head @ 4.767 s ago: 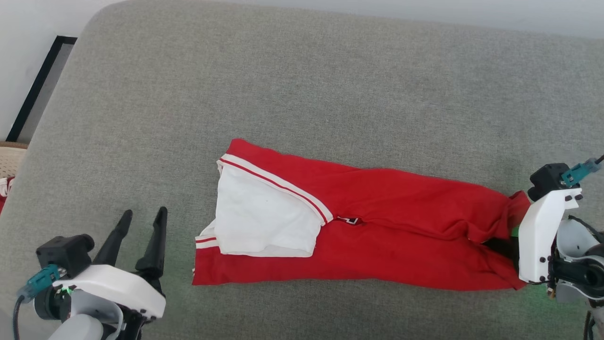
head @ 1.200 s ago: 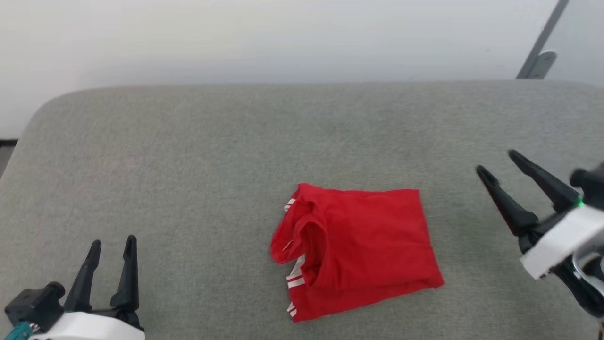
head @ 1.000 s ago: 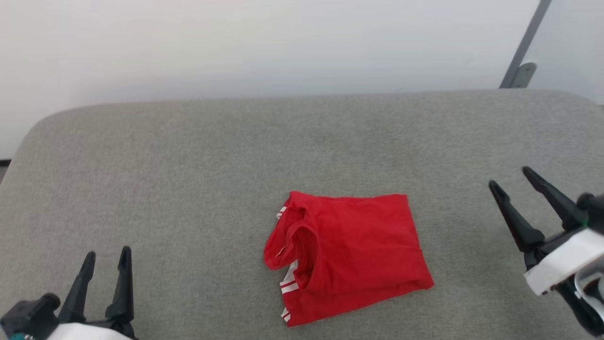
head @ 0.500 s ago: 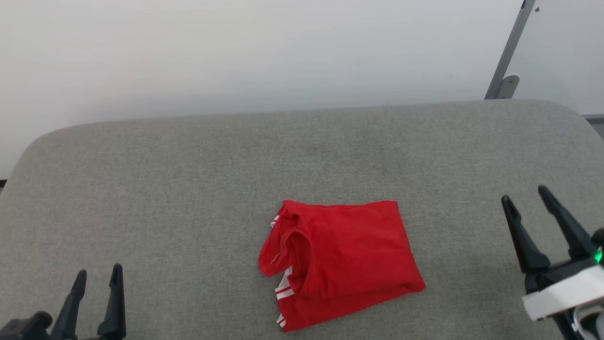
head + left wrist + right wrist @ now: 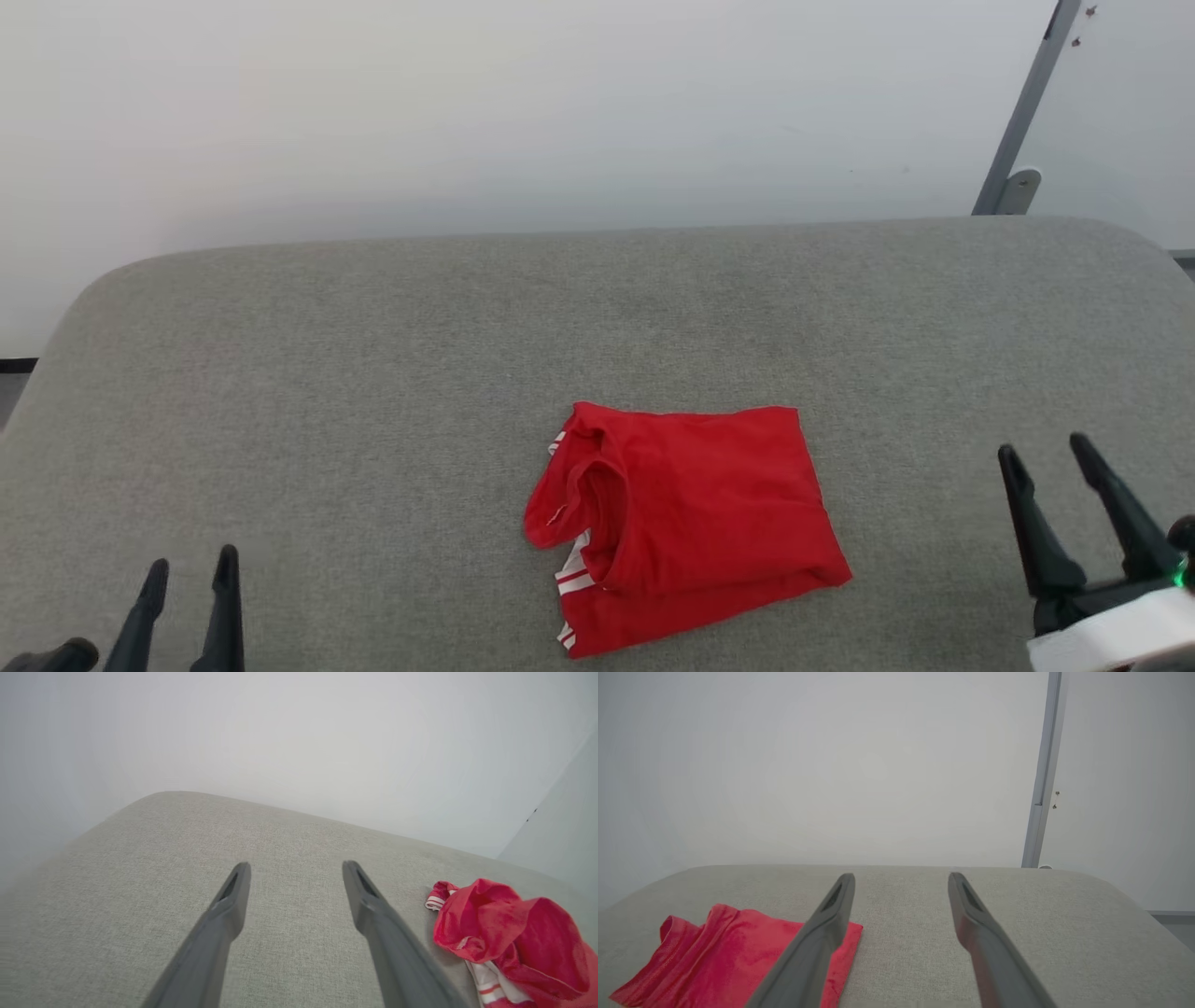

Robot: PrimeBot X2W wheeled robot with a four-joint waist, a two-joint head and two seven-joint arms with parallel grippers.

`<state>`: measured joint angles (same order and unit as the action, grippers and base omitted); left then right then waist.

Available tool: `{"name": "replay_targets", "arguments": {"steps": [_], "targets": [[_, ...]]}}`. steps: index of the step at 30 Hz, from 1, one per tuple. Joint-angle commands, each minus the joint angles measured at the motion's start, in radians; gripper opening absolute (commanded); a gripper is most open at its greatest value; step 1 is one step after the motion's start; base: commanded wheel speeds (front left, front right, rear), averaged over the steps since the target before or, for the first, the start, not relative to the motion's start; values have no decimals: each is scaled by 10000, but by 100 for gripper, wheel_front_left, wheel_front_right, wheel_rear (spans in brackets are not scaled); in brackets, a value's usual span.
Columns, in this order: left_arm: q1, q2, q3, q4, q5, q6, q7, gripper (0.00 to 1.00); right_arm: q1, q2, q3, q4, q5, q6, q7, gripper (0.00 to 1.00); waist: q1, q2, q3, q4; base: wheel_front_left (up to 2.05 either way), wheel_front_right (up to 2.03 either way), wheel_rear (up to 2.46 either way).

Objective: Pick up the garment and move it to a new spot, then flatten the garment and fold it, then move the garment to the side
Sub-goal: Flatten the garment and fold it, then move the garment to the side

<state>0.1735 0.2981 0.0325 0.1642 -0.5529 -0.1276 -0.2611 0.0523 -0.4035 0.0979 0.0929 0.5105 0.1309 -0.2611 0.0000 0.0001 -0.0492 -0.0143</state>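
Observation:
The garment (image 5: 686,523) is a red shirt with white striped trim, folded into a compact block near the front middle of the grey padded surface (image 5: 373,355). Its collar opening faces left. My left gripper (image 5: 187,577) is open at the lower left, well apart from the cloth. My right gripper (image 5: 1046,455) is open at the lower right, also apart from it. The left wrist view has the garment (image 5: 509,938) to the right of my open left gripper (image 5: 294,868). In the right wrist view the garment (image 5: 724,952) lies to the left, partly behind a finger of my right gripper (image 5: 901,877).
A white wall (image 5: 467,112) rises behind the padded surface. A grey metal post (image 5: 1027,103) stands at the back right, with a paler panel beside it. The surface has rounded corners at the back left and back right.
The camera has tilted up and the whole picture has shifted. Both grippers have drawn back toward the bottom edge. The long flat garment from the oldest frame is now a folded block.

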Motion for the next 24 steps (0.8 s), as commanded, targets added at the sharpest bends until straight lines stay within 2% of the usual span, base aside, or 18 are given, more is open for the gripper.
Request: {"name": "replay_targets", "arguments": {"steps": [1,15,24], "targets": [[151,33,15,-15,59,-28,-50,100,91,109,-18,-9,-37,-2,-43,100,0,-1,-21,39,0,0,0],[90,14,127,-80,234,-29,-52,100,653,647,-269,160,-174,-2,-42,100,0,-1,-185,298,0,0,0],[97,67,92,-149,287,-29,-50,100,795,754,-302,221,-110,-2,-42,100,0,-1,-217,336,0,0,0]]}}
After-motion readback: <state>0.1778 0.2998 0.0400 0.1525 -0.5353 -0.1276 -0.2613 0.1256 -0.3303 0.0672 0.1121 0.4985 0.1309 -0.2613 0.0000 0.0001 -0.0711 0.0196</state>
